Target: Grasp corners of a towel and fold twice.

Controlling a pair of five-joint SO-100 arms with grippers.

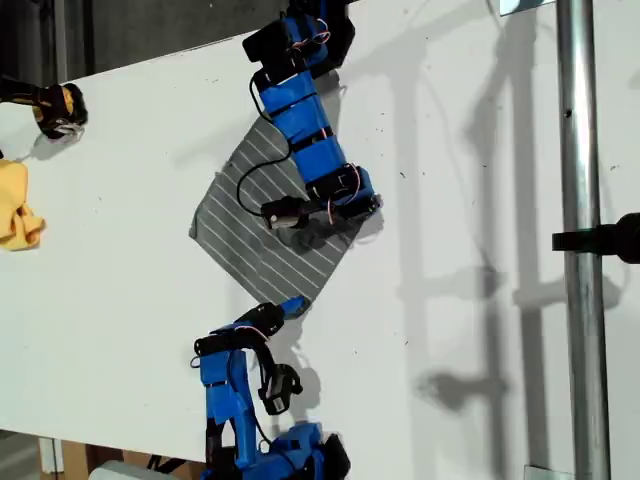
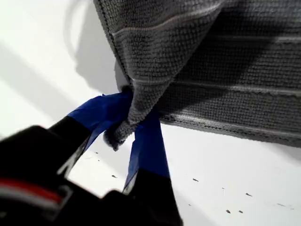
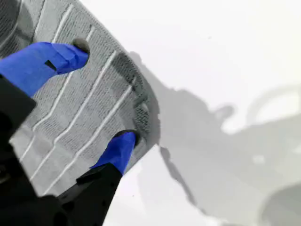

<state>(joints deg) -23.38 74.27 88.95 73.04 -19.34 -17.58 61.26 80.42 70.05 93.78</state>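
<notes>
Your first gripper (image 2: 134, 125) pinched one towel (image 1: 265, 225) corner (image 2: 117, 136); second gripper (image 3: 101, 96) gaped unclosed: uneven lifting risked skewed folding.

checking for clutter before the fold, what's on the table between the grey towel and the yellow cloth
Nothing. In the exterior view the stretch of white table between the towel and the yellow cloth at that view's left edge is bare.
</notes>
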